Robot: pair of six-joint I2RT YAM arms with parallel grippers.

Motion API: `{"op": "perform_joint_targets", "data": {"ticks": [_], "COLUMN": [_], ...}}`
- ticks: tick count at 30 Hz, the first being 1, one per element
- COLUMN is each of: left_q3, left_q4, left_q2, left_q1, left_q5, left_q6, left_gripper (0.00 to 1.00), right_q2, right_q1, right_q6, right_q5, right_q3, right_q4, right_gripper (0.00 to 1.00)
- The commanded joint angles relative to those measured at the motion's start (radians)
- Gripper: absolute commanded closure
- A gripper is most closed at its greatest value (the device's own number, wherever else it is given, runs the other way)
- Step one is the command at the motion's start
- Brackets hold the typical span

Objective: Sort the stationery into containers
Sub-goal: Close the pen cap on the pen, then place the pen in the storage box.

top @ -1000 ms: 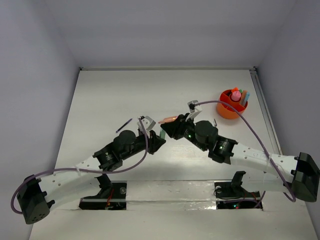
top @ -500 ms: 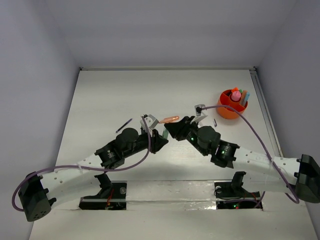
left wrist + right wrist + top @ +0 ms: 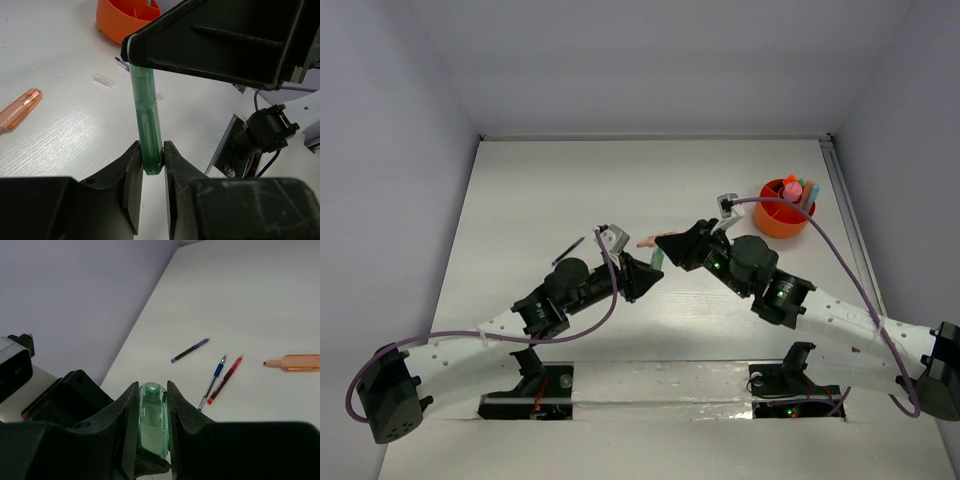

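Left gripper [image 3: 151, 150] is clamping one end of the green marker [image 3: 146, 115], and right gripper [image 3: 152, 390] is pinching the opposite end. The marker is spanning the two claws, well to the left of the orange holder [image 3: 775, 226]. Orange highlighter [image 3: 658, 240] is lying flat, also left of the holder, which is carrying upright markers [image 3: 796, 189].

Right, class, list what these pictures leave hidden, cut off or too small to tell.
Green marker: left wrist view, far end hidden in the right gripper.
Orange holder: left wrist view, cut by the top edge; top view, contents too small to sort out.
Orange highlighter: right wrist view, cut by the right edge.
Clear bit: left wrist view, too small to identify.
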Motion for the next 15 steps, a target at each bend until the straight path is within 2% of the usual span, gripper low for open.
{"op": "perform_joint_targets", "data": {"ticks": [1,4,6,7,11,15], "left_q3": [0.037,0.028,0.026,0.026,0.022,0.0], "left_q4": [0.364,0.361,0.358,0.355,0.341,0.306], "left_q2": [-0.033,-0.02,-0.012,-0.003,0.014,0.002], "left_q1": [0.008,0.008,0.008,0.008,0.008,0.008], "left_q5": [0.014,0.008,0.004,0.005,0.013,-0.007], "left_q6": [-0.019,-0.022,-0.022,-0.022,-0.01,0.006], "left_gripper": [1.0,1.0,0.9,0.75,0.36,0.2], "right_q2": [0.008,-0.007,-0.008,0.0,0.029,0.057], "right_q1": [-0.034,-0.088,-0.125,-0.137,-0.22,-0.33], "right_q6": [-0.048,-0.056,-0.06,-0.062,-0.071,-0.063], "right_q5": [-0.127,-0.136,-0.15,-0.156,-0.178,-0.228], "right_q3": [-0.013,0.005,0.017,0.024,0.047,0.045], "right_q4": [-0.23,-0.23,-0.227,-0.223,-0.201,-0.129], "right_gripper": [1.0,1.0,1.0,1.0,1.0,1.0]}}
